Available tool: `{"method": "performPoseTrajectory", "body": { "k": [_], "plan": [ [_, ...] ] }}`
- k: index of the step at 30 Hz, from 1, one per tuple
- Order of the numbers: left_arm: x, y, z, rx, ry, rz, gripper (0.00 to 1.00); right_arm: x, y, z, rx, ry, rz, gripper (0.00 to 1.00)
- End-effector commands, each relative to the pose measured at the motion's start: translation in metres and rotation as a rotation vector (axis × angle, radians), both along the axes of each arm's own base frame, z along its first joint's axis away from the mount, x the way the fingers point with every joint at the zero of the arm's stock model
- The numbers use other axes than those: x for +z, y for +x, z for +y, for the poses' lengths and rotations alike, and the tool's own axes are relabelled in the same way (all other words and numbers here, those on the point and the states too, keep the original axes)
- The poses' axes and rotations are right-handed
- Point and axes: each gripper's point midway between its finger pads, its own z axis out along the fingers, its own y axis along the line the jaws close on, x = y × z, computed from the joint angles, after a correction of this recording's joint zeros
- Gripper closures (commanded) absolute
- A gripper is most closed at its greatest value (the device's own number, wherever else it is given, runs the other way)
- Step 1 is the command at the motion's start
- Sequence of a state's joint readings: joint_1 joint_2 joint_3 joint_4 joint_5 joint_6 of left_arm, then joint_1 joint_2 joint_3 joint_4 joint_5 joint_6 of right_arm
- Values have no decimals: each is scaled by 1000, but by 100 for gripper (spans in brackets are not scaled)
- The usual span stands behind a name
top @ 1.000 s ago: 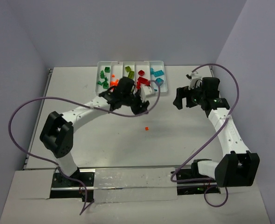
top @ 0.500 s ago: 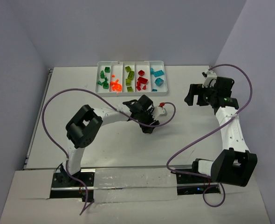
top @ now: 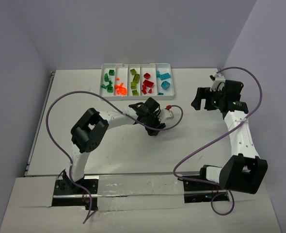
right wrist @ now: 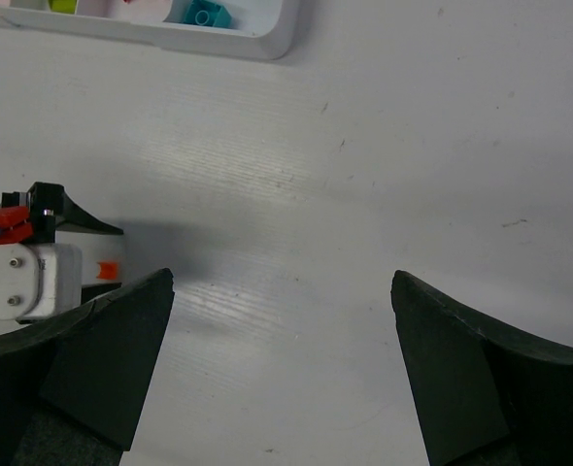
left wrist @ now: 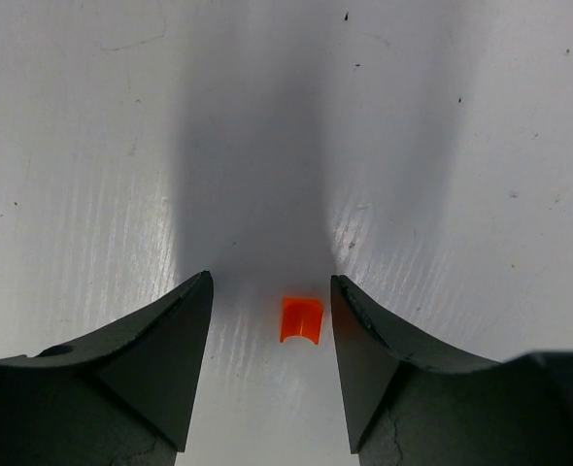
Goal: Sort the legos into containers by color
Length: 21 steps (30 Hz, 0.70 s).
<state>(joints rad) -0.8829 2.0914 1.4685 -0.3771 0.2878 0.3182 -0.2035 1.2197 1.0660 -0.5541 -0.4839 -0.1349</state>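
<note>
Left wrist view: a small orange lego piece (left wrist: 301,319) is seen lying on the white table (left wrist: 442,146) between the fingers of the left gripper (left wrist: 270,291), which is held partly open. The piece is set closer to the finger at 3 o'clock, and it cannot be told whether it is touched.

In the top external view the left gripper (top: 153,128) is placed low at the table, near its middle, and the piece is hidden beneath it. The right gripper (top: 197,103) is found at about 2 o'clock from it, well apart. In the right wrist view its fingers (right wrist: 102,359) are spread wide above the table and nothing is held.

Farthest, at 12 o'clock, the white tray (top: 136,64) is set. Its five compartments are filled, from 9 to 3 o'clock, with dark green bricks (top: 107,83), orange bricks (top: 119,89), lime green bricks (top: 134,80), red bricks (top: 147,85) and teal bricks (top: 164,80).
</note>
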Motion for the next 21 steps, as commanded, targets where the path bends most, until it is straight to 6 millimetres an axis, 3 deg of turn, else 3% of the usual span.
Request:
{"method": "performPoseTrajectory", "body": {
  "k": [1,10,14,21],
  "plan": [
    [-8,-17,15,-26,54,28,40,18,8,-1,1,5,-41,0],
    [-15,-37,25,-55,73,73,45,18,9,0,4,13,-38,0],
    [-17,-38,27,-55,77,74,52,18,9,0,4,13,-38,0],
    [-19,-36,24,-62,81,74,76,17,9,0,4,14,-34,0]
  ]
}}
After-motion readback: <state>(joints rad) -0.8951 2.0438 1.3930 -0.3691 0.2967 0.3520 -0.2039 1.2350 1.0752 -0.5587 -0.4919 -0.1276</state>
